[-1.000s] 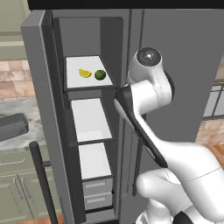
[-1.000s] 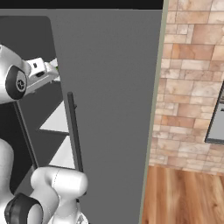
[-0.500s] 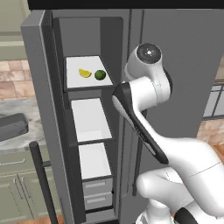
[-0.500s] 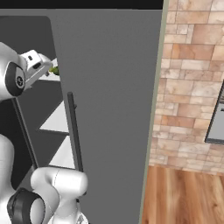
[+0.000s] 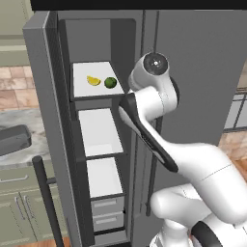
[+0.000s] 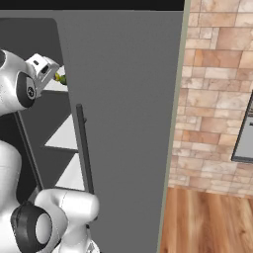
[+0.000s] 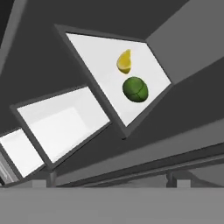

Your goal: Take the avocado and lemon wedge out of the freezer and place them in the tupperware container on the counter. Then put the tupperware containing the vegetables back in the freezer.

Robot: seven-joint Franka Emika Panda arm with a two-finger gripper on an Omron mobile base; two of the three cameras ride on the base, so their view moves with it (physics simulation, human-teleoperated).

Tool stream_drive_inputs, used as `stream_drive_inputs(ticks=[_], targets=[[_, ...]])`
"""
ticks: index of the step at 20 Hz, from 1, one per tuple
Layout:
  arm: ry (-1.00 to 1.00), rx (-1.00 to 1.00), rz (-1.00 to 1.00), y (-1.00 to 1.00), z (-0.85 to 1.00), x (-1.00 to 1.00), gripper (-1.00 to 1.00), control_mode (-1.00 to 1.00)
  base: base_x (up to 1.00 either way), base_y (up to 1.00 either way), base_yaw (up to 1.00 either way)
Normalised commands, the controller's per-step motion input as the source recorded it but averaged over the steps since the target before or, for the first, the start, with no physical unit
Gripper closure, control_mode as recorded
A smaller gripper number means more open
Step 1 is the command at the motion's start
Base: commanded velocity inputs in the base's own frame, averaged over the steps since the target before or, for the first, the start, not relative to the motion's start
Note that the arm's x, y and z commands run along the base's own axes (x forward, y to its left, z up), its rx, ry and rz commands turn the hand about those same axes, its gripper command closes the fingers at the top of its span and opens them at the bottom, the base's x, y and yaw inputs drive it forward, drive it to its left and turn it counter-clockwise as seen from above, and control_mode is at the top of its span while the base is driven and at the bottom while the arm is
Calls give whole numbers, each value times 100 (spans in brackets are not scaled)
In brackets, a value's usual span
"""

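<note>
The freezer (image 5: 52, 101) stands open. On its top white shelf (image 5: 91, 72) the yellow lemon wedge (image 5: 93, 80) lies just left of the dark-green avocado (image 5: 110, 82). Both also appear in the hand view, lemon wedge (image 7: 124, 61) above avocado (image 7: 135, 89), some way ahead of the hand. My gripper (image 6: 48, 70) hovers outside the opening at top-shelf height, pointing in at the fruit, open and holding nothing. The dark-grey tupperware container (image 5: 13, 138) rests on the counter (image 5: 17, 155) to the freezer's left.
The open freezer door with its dark bar handle (image 5: 46, 202) juts out at lower left. Two more white shelves (image 5: 99, 132) and grey drawers (image 5: 107, 214) sit below the fruit. A closed grey door (image 6: 128, 123) with a handle (image 6: 84, 148) and a brick wall (image 6: 217, 99) lie to the right.
The wrist has shifted slightly left toward the freezer opening and the hand has turned further toward the top shelf. The fruit has not moved.
</note>
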Motion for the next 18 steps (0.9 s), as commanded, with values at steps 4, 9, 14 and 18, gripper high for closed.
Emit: stream_drive_inputs(ticks=[4, 9, 14, 18], targets=[[0, -15, 2, 21, 0, 54, -100, -100, 0, 0, 0], [0, -10, 3, 11, 0, 61, -100, -100, 0, 0, 0], [5, -3, 4, 6, 0, 68, -100, -100, 0, 0, 0], [6, -1, 3, 6, 0, 64, -100, -100, 0, 0, 0]])
